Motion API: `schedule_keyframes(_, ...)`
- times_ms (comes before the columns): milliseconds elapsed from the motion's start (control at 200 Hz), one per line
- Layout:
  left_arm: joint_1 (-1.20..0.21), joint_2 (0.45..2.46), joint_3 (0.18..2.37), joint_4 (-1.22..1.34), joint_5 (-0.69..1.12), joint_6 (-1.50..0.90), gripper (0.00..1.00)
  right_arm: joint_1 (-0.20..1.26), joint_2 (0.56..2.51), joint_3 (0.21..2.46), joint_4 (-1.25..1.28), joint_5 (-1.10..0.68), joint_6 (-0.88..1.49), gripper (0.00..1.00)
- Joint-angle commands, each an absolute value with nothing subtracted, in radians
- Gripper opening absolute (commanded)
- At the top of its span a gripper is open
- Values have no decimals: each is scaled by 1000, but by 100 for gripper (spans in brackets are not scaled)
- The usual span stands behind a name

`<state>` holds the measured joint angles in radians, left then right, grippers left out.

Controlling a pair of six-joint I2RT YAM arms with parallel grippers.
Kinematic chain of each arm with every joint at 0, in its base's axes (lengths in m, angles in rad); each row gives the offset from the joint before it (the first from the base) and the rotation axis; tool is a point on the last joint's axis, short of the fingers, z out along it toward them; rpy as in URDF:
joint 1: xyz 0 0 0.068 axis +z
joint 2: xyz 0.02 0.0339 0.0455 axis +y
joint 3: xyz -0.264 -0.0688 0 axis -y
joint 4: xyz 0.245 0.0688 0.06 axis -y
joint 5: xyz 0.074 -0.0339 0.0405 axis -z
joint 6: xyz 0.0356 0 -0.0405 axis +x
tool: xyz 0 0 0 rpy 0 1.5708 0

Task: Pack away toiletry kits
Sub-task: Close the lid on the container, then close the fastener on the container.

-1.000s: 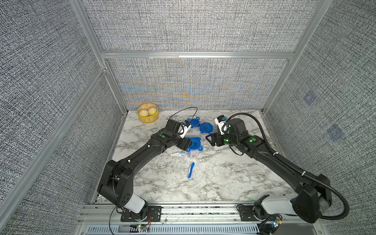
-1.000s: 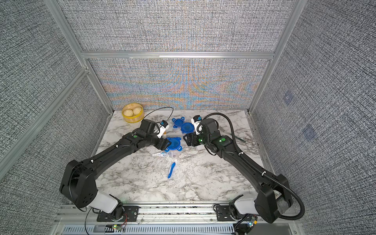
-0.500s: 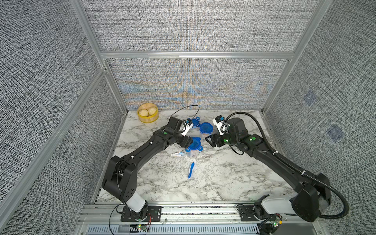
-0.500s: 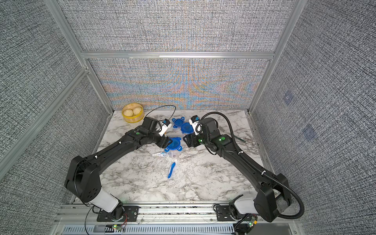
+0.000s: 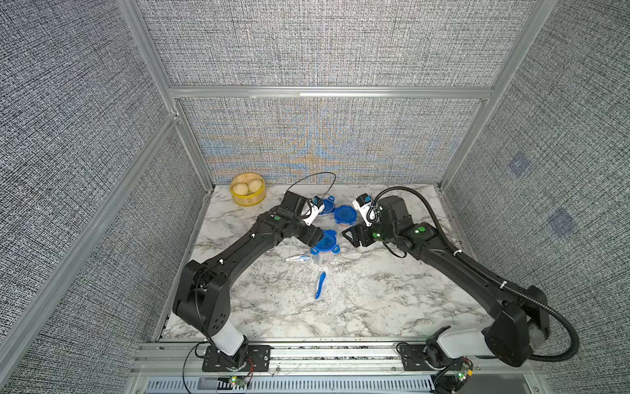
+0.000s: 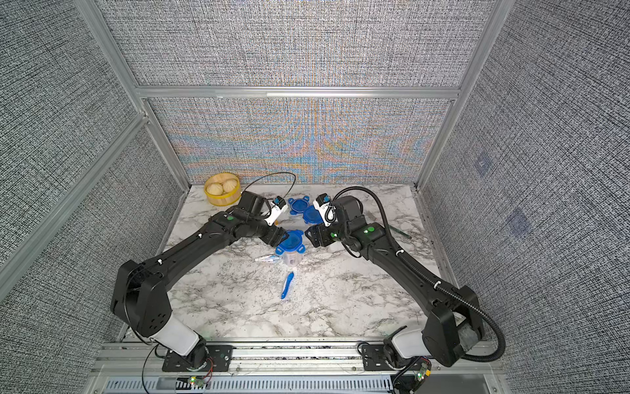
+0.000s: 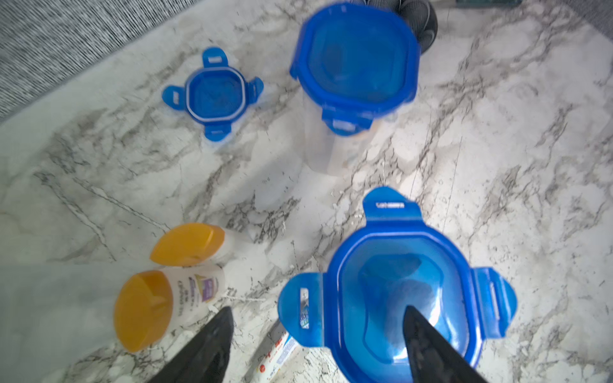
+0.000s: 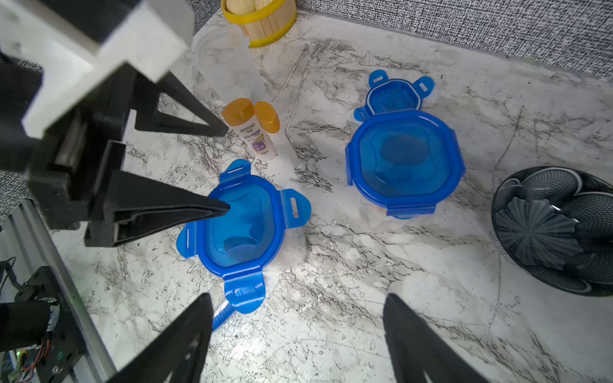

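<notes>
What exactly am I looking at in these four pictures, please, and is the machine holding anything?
These are two robot arms, the left arm and the right arm, each ending in a two-fingered gripper. Two pictures look down on the marble table; two come from cameras on the wrists. On the table are two orange-capped bottles, a toothpaste tube, a blue toothbrush, a loose blue lid, a cup clipped shut, and a clear cup with its lid laid on, tabs unclipped. A yellow basket of buns and a grey dish stand aside. The left gripper is open, one finger over that lid; the right gripper is open. Neither holds anything.
</notes>
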<state>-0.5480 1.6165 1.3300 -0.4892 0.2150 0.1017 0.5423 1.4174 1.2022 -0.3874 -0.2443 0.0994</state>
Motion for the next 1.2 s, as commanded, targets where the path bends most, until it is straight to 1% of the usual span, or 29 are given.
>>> schedule_keyframes(0, -542, 1597, 1365, -460, 207, 67, 81, 563, 1462, 1251, -438, -282, 82, 99)
schedule_keyframes(65, -533, 1572, 1354, -445, 195, 43, 82, 584, 1495, 1279, -463, -280, 61, 99)
schedule_keyframes(150, -513, 1515, 1287, -417, 159, 0, 82, 615, 1535, 1325, -498, -276, 36, 99)
schedule_keyframes(385, -444, 1298, 955, -261, 84, -163, 82, 679, 1671, 1487, -661, -186, 1, 99)
schedule_keyframes(550, -423, 1193, 822, -210, 29, -212, 83, 705, 1753, 1588, -752, -122, 14, 99)
schedule_keyframes(651, -417, 1175, 794, -207, 37, -213, 83, 717, 1796, 1643, -799, -103, 24, 99)
schedule_keyframes(1196, -411, 1212, 778, -175, 78, -173, 82, 752, 1917, 1782, -863, -26, 3, 99)
